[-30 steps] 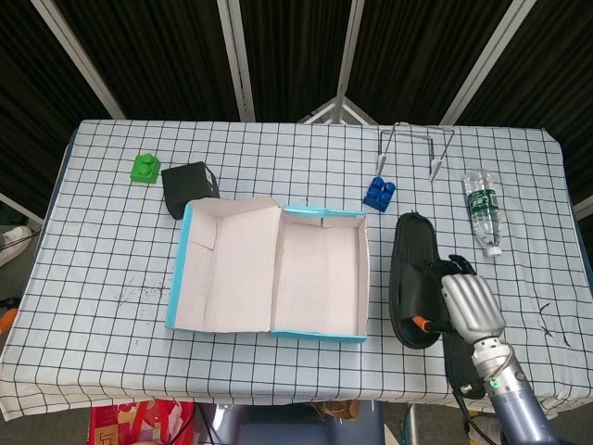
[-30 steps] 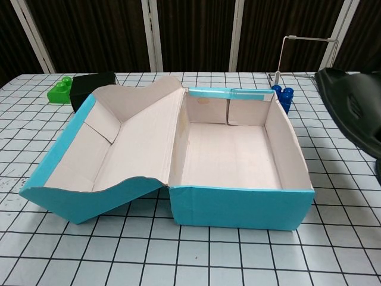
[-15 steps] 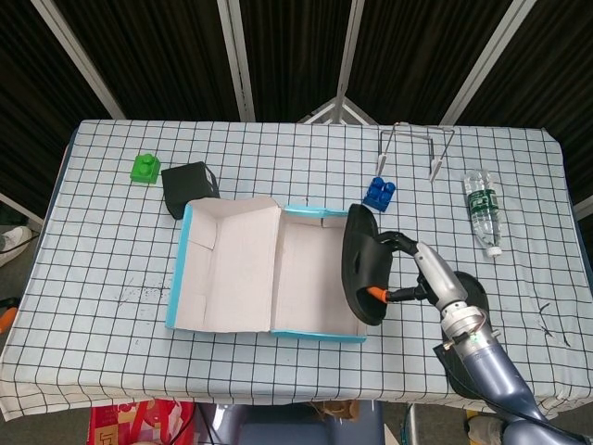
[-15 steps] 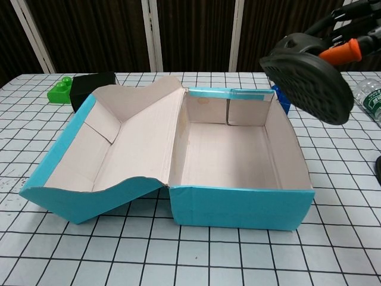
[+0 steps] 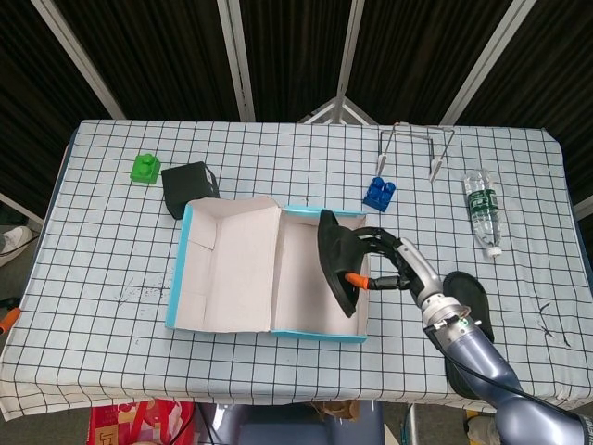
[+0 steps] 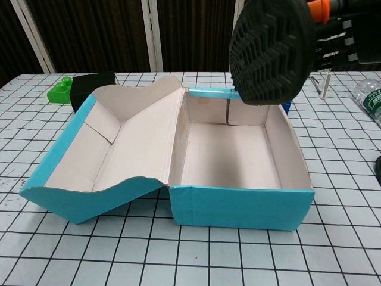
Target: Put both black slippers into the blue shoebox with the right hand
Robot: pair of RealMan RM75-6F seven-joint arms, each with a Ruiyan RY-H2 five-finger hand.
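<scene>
My right hand (image 5: 384, 264) grips a black slipper (image 5: 335, 260) and holds it tilted on edge in the air above the right half of the open blue shoebox (image 5: 185, 269). In the chest view the slipper's ribbed sole (image 6: 272, 50) faces the camera above the box's back wall (image 6: 223, 92), with the hand (image 6: 339, 36) at the top right. The second black slipper (image 5: 468, 298) lies on the table right of the box, partly hidden by my right forearm. My left hand just shows at the head view's left edge.
A black box (image 5: 189, 186) and a green brick (image 5: 144, 168) sit behind the shoebox's lid. A blue brick (image 5: 378, 193), a wire stand (image 5: 414, 148) and a water bottle (image 5: 483, 209) stand at the back right.
My right hand lifted the slipper off the table and carried it left, from beside the box to over its right half. The second slipper came into fuller view on the table.
</scene>
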